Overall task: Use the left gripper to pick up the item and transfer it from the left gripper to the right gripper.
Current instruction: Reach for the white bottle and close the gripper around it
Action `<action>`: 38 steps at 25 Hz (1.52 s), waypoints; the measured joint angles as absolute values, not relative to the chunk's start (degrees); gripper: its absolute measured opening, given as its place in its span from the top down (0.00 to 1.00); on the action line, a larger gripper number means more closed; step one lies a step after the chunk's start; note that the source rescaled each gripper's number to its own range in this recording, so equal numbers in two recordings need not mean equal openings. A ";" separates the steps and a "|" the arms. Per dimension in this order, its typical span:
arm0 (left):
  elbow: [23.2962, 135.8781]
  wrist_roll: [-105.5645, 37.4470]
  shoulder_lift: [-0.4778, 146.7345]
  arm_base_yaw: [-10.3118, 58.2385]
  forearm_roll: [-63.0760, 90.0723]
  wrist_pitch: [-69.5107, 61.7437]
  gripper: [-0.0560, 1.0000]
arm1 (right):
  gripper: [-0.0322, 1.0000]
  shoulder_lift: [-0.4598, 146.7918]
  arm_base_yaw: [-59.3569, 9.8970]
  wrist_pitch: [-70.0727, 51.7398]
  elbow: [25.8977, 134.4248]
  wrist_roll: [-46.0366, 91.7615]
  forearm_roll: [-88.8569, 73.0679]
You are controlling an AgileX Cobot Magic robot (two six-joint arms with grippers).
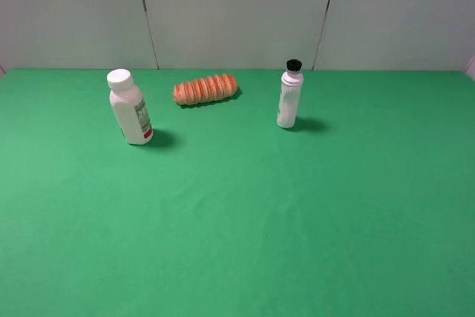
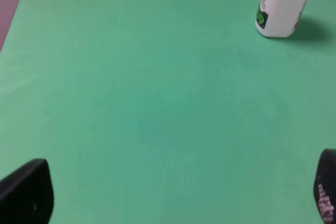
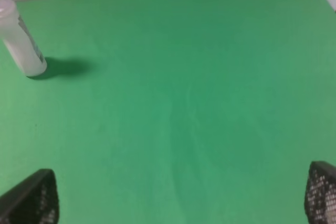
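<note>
The item, a wide white bottle [image 1: 130,109] with a white screw cap and a label with a red patch, stands upright on the green cloth at the left. Its lower part shows in the left wrist view [image 2: 281,3], well ahead of the left gripper [image 2: 173,198]. That gripper is open and empty, and only its black fingertips [image 2: 26,190] show. The right gripper [image 3: 173,198] is open and empty over bare cloth, with only its fingertips [image 3: 321,192] showing. Neither arm shows in the exterior high view.
An orange ribbed roll [image 1: 205,90] lies at the back middle. A slim white bottle with a black cap [image 1: 289,98] stands right of it and shows in the right wrist view [image 3: 21,40]. A grey wall [image 1: 237,12] runs behind the green table [image 1: 245,228].
</note>
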State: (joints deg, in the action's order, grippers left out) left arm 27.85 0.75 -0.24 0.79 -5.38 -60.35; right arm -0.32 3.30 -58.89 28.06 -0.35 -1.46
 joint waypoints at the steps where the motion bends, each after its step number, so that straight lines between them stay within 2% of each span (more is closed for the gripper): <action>1: 27.85 0.75 -0.24 0.79 -5.38 -60.35 0.00 | 0.00 -0.32 3.30 -58.89 28.06 -0.35 -1.46; 38: 28.17 0.75 -0.24 0.79 -5.21 -60.41 0.00 | 0.00 -0.32 3.30 -58.89 28.06 -0.35 -1.46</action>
State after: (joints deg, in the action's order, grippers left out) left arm 28.17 0.75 -0.24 0.79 -5.21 -60.41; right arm -0.32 3.30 -58.89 28.06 -0.35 -1.46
